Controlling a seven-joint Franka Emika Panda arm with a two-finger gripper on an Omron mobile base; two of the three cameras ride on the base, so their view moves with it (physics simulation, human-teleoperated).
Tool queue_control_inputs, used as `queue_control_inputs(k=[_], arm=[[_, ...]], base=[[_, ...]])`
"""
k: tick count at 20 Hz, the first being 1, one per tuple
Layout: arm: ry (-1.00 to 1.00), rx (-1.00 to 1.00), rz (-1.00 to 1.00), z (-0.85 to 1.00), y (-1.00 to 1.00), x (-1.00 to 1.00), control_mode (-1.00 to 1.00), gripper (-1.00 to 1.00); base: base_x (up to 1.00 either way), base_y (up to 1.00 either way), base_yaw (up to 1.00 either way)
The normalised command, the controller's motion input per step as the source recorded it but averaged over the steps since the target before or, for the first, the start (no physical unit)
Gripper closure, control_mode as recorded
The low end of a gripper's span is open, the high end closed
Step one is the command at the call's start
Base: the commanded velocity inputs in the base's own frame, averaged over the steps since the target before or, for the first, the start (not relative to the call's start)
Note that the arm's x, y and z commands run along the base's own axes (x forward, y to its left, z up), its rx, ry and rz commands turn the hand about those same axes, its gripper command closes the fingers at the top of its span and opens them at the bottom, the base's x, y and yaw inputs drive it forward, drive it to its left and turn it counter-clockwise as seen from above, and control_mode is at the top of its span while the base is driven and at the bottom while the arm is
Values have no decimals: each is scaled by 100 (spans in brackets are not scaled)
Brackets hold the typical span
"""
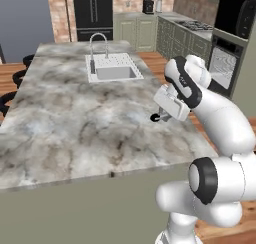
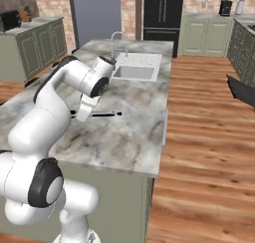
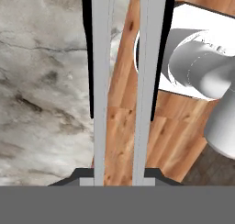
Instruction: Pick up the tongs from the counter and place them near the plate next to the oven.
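The hand [image 3: 121, 175] is clamped on the tongs [image 3: 102, 81], just above the marbled table [image 1: 75, 123]; pickup looks done, while carrying them to the plate beside the oven [image 1: 221, 68] remains.

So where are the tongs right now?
The tongs are held just above the counter near its right edge, under the pincer, nearer the robot than the sink.

Open counter [image 1: 75, 118] beside tongs [image 2: 102, 114]
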Motion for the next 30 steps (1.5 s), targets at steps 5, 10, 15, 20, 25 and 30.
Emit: queue_control_inputs(k=[5, 10, 15, 20, 25, 30], arm=[[0, 0, 0, 0, 0, 0, 100, 100], [0, 0, 0, 0, 0, 0, 100, 100], [0, 0, 0, 0, 0, 0, 100, 100], [0, 0, 0, 0, 0, 0, 100, 100], [0, 0, 0, 0, 0, 0, 100, 100], [0, 0, 0, 0, 0, 0, 100, 100]], base=[[-50, -35, -17], [-8, -63, -22], [0, -72, -5], [5, -74, 0], [16, -73, 0], [24, -69, 0]])
